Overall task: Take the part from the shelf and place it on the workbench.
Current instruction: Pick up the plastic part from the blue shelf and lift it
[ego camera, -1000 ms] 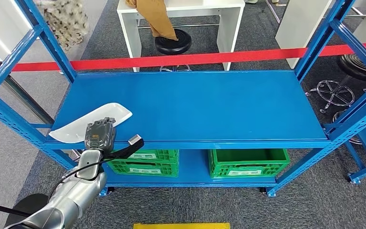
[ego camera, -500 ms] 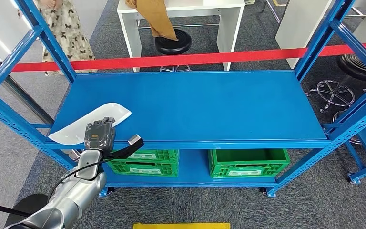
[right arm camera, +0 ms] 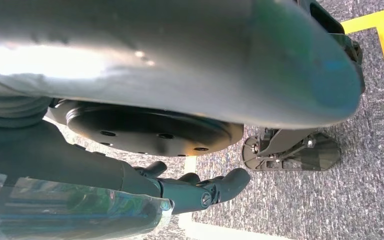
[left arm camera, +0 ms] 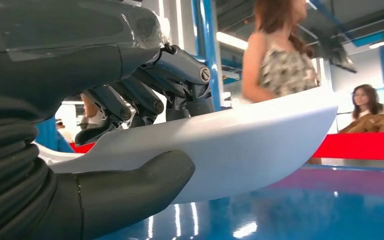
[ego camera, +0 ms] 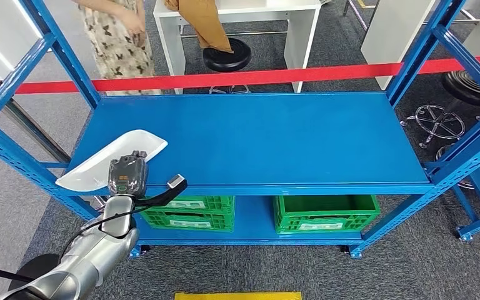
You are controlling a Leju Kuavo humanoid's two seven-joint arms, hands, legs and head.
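Note:
The part is a white, shallow tray-shaped shell (ego camera: 109, 159) at the front left corner of the blue shelf board (ego camera: 256, 137), jutting out past the board's left front edge. My left hand (ego camera: 127, 176) grips its near end. In the left wrist view the thick thumb (left arm camera: 130, 195) lies under the white shell (left arm camera: 240, 145) and the dark fingers (left arm camera: 145, 95) curl over its top, with the far end raised off the blue board. My right hand (right arm camera: 190, 192) hangs over the grey carpet, its fingers loosely apart and holding nothing.
Blue uprights (ego camera: 62, 53) frame the shelf on both sides. Three green crates (ego camera: 325, 212) sit on the lower board. Behind a red barrier tape (ego camera: 256, 76) stand a person in a patterned dress (ego camera: 122, 37), a white table (ego camera: 237, 19) and a black stool (ego camera: 227, 55).
My left hand has drawn the white part leftward, further off the shelf's front corner, and tipped it up. The person in the patterned dress has walked right behind the tape.

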